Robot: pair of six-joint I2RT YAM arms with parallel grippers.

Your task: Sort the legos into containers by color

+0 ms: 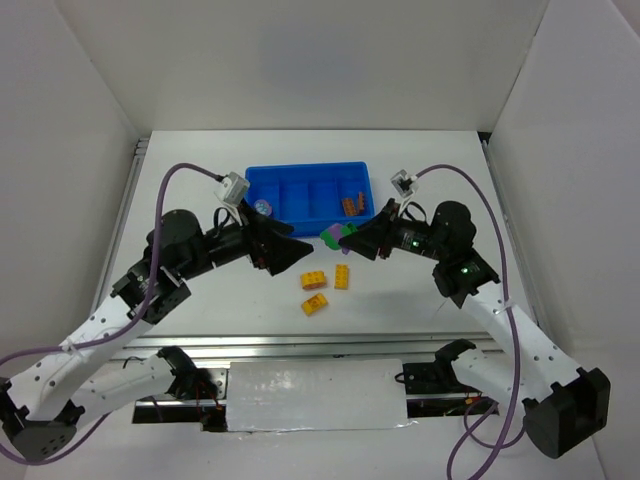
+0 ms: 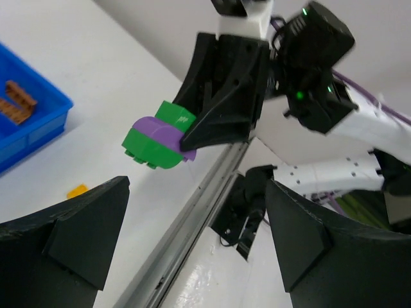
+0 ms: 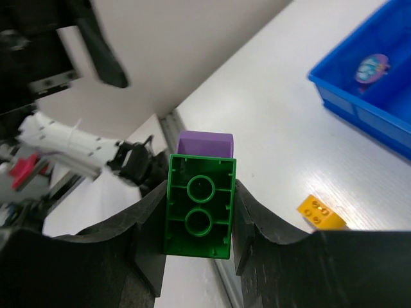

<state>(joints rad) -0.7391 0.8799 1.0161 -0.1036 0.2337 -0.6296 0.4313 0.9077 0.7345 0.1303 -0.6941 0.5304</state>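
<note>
My right gripper (image 1: 352, 240) is shut on a green lego (image 3: 199, 206) joined to a purple one (image 3: 205, 144), and holds the stack (image 1: 338, 236) above the table, just in front of the blue tray (image 1: 308, 190). The left wrist view shows the stack (image 2: 157, 138) sticking out of the right gripper's fingers (image 2: 218, 109). My left gripper (image 1: 298, 252) is open and empty, pointing at the stack from the left, apart from it. Brown legos (image 1: 351, 206) lie in the tray's right compartment. Three yellow-orange legos (image 1: 313, 280) (image 1: 342, 276) (image 1: 314, 305) lie on the table below the grippers.
A round sticker (image 1: 262, 208) lies in the tray's left compartment. White walls close in the table on three sides. A metal rail (image 1: 300, 345) runs along the near edge.
</note>
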